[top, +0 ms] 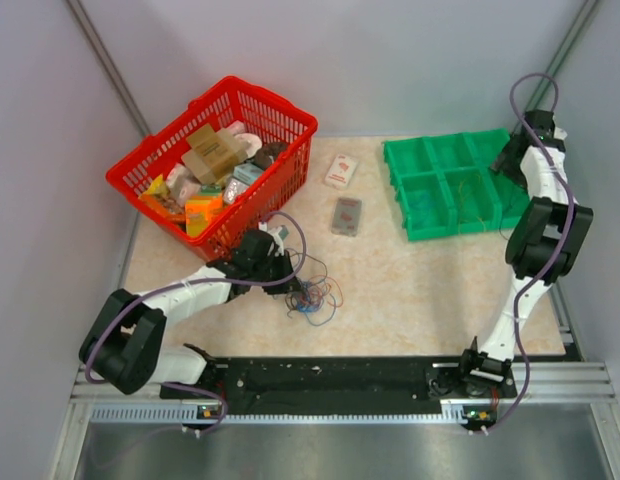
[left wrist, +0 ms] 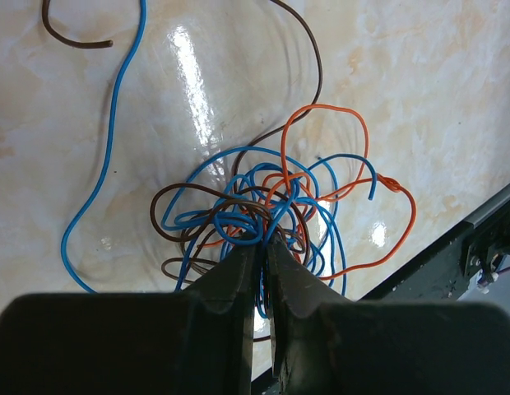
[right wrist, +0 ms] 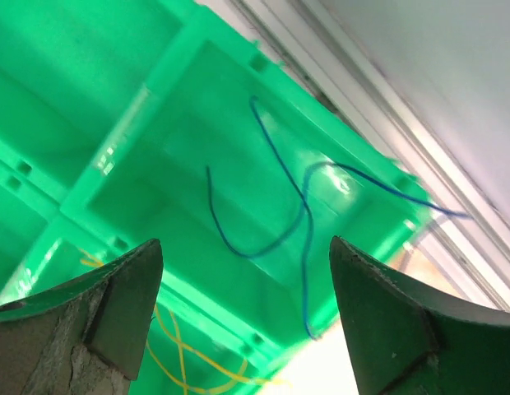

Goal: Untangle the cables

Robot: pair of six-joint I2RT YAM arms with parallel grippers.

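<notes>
You have one red basket (top: 275, 100) on the bench (top: 420, 290), heaped with more packets than you can count. Beside it lie two small packs: a white pack (top: 339, 171) and a grey pack (top: 346, 215). There is one green bin tray (top: 394, 170); one compartment holds two blue wires (right wrist: 305, 247), and the next holds yellow wire (right wrist: 174, 336). One tangle of cables (left wrist: 263, 206) shows three colours: blue, orange and brown. There are two arms, the left arm (top: 180, 295) and the right arm (top: 545, 235).

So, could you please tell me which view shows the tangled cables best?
The left wrist view: the tangle fills it, with blue, orange and brown strands distinct. The top external view shows it only small and far; the right wrist view misses it.
</notes>
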